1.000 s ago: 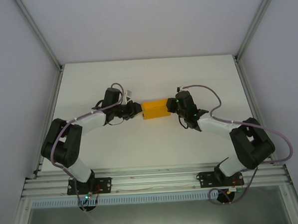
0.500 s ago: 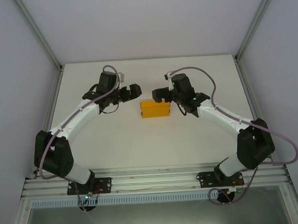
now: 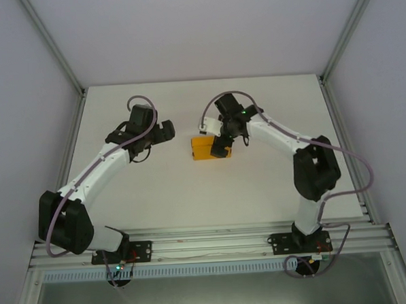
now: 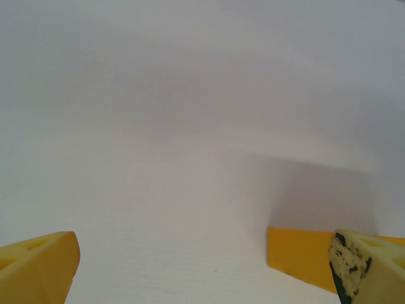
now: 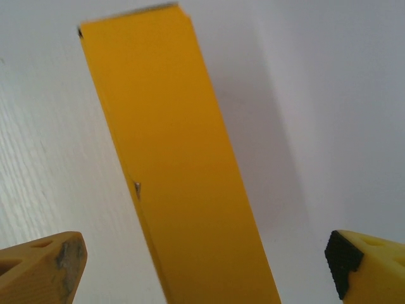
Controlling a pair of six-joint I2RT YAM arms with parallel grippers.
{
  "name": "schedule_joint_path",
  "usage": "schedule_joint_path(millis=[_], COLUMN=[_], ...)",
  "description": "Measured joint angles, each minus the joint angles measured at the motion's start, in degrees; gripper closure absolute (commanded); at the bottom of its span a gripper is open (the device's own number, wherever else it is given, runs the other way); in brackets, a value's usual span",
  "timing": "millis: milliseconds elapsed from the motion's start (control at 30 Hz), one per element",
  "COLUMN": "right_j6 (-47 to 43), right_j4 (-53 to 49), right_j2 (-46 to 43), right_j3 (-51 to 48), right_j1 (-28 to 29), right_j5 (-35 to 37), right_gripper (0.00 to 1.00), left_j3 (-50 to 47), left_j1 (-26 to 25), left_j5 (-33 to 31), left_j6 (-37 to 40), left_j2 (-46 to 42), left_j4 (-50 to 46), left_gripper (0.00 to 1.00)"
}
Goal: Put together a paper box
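The orange paper box [image 3: 204, 150] lies folded shut on the white worktop [image 3: 191, 193], about midway across and toward the far side. The right jaws hang spread wide just over its right end, gripping nothing. The left jaws stand equally wide and empty, left of the box and clear of it.

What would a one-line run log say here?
box: lying on table | left gripper: open, apart from box | right gripper: open, over box
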Motion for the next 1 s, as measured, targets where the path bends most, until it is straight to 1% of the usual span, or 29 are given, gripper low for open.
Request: schedule_joint_path(millis=[133,167,200,300,333,367,400,433,500,600,633,733,800,867,1000], right_j6=[-3.4,-3.9,-4.2,-4.9,-4.9,-4.6,-4.2,-4.0,-3.6,-4.1,-4.4,-5.6,-6.6,-7.2,-6.6], right_j4=[-4.1,-4.8,-5.4,-5.7,-5.4,-4.8,-4.1,-3.3,-0.6,5.7,7.7,12.9,15.9,17.6,16.9], right_j2=[4.5,5.4,6.3,8.8,9.2,9.4,9.6,9.6,9.5,7.8,7.0,4.7,3.6,2.7,0.8], right_j3=[3.2,3.7,4.2,5.5,5.5,5.4,5.3,5.2,4.5,0.3,-1.6,-6.4,-9.4,-12.2,-15.7], right_j1=[1.8,2.4,3.0,4.5,4.9,5.2,5.5,5.7,6.2,7.3,7.8,9.4,10.5,11.6,13.9], right_j5=[4.3,5.5,6.7,9.9,11.0,12.0,13.2,14.2,16.8,21.1,22.5,27.1,30.1,32.3,34.5], right_gripper=[0.1,0.13,0.19,0.27,0.33,0.42,0.46,0.47,0.57,0.61,0.61,0.5,0.39,0.22,0.05], left_j3=[-0.9,-0.9,-0.9,-1.1,-1.3,-1.7,-2.0,-2.4,-3.3,-4.2,-4.4,-5.6,-6.3,-6.8,-7.0], left_j1=[0.0,0.0,0.0,0.0,0.0,0.0,0.0,0.0,0.0,0.0,0.0,0.0,0.0,0.0,0.0], left_j5=[-1.2,-1.5,-1.9,-2.9,-3.1,-3.2,-3.4,-3.5,-3.7,-4.4,-4.5,-4.8,-4.8,-4.8,-4.8], left_j6=[0.6,0.8,1.0,1.1,1.2,1.3,1.3,1.3,1.4,1.4,1.4,1.4,1.4,1.4,1.4], left_j2=[-0.6,-0.9,-1.3,-3.3,-4.1,-5.2,-6.0,-6.9,-8.5,-10.3,-10.9,-12.6,-13.4,-13.8,-13.9], left_j4=[-1.2,-1.7,-2.1,-3.0,-3.1,-3.1,-3.1,-3.1,-3.1,-3.3,-3.3,-3.3,-3.3,-3.3,-3.3], left_gripper=[0.0,0.0,0.0,0.0,0.0,0.0,0.0,0.0,0.0,0.0,0.0,0.0,0.0,0.0,0.0])
